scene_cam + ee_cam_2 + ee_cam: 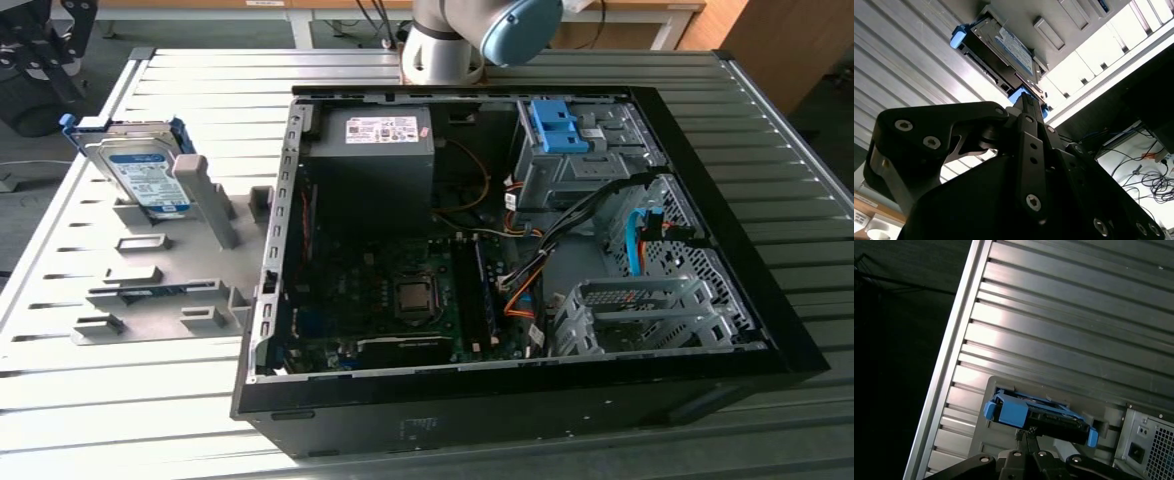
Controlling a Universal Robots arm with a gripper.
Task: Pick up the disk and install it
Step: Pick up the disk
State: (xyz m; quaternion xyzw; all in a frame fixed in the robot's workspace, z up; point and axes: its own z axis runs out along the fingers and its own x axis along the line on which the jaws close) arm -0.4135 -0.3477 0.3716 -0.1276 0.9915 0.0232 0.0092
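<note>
Now disk (144, 175), white-and-blue label, stands upright in grey rack (160, 300).

The disk (140, 175) stands on edge in a holder tray (160, 310) on the counter (134, 400), at the exterior view's left. Just beside the tray, toward the exterior view's right, lies the open computer case (747, 330). Inside it, the power supply (374, 150) sits at the far end, a drive cage (574, 170) to its right in that view, the motherboard (400, 290) nearer
</note>
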